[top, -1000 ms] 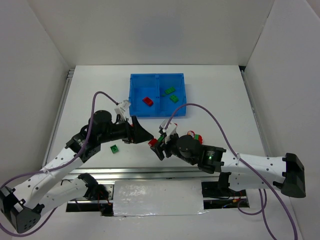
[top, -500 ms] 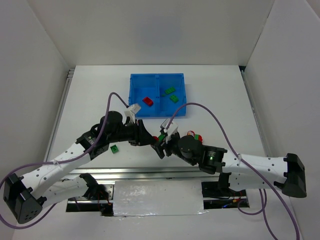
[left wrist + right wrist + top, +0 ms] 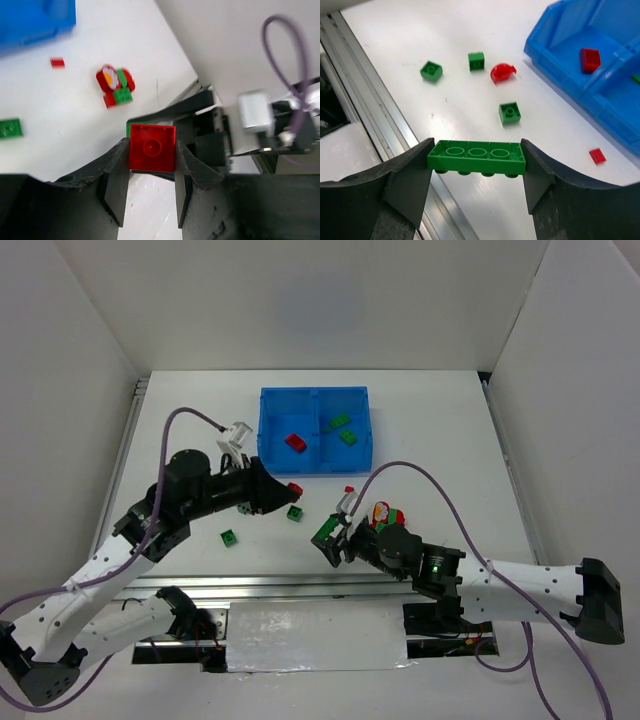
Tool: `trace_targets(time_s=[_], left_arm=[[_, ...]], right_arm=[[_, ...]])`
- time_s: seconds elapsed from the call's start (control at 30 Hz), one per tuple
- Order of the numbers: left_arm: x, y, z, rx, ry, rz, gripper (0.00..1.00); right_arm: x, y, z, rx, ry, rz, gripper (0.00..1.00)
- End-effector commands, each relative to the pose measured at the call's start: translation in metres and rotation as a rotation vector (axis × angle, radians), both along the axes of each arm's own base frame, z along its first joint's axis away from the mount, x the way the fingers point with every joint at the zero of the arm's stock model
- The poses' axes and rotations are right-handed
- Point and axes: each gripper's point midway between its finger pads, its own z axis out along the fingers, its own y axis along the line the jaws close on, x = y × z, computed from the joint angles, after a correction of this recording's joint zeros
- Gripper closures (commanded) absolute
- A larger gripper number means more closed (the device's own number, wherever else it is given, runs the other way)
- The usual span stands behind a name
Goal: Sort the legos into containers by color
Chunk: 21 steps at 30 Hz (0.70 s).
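In the tray (image 3: 268, 430), three legos (image 3: 296, 442)

Robot lab: enclosed benchtop test cell.
A white counter (image 3: 440, 430) is boxed in by plain white panels (image 3: 60, 390) at the left, back and right. Two white-and-black robot arms (image 3: 110, 560) are mounted at an aluminium rail (image 3: 300, 585) along the near edge. Purple cables (image 3: 420, 472) loop loose off each arm. A silvery sheet (image 3: 315, 635) lies below the rail.

tray (image 3: 278, 415): translucent blue | square brick (image 3: 152, 148): red | long brick (image 3: 476, 158): green (both bright) | table (image 3: 450, 440): white
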Motion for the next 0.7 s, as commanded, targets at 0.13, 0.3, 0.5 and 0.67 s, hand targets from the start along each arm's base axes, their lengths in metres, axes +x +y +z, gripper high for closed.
trace_targets(time_s=[0.13, 0.3, 0.5, 0.67], left_arm=[[0.053, 0.027, 0.029, 0.05, -0.126, 0.237, 1.0], [0.155, 0.045, 0.0, 0.219, -0.131, 0.514, 1.0], [0.276, 0.052, -0.045, 0.368, -0.068, 0.643, 0.86], [0.333, 0.055, -0.061, 0.377, -0.025, 0.655, 0.54]], right_arm=[[0.015, -0.022, 0.012, 0.061, -0.008, -0.127, 1.0], [0.026, -0.039, 0.03, 0.153, 0.042, -0.263, 1.0], [0.032, -0.062, 0.06, 0.234, 0.117, -0.396, 1.0], [0.035, -0.073, 0.072, 0.291, 0.128, -0.434, 1.0]])
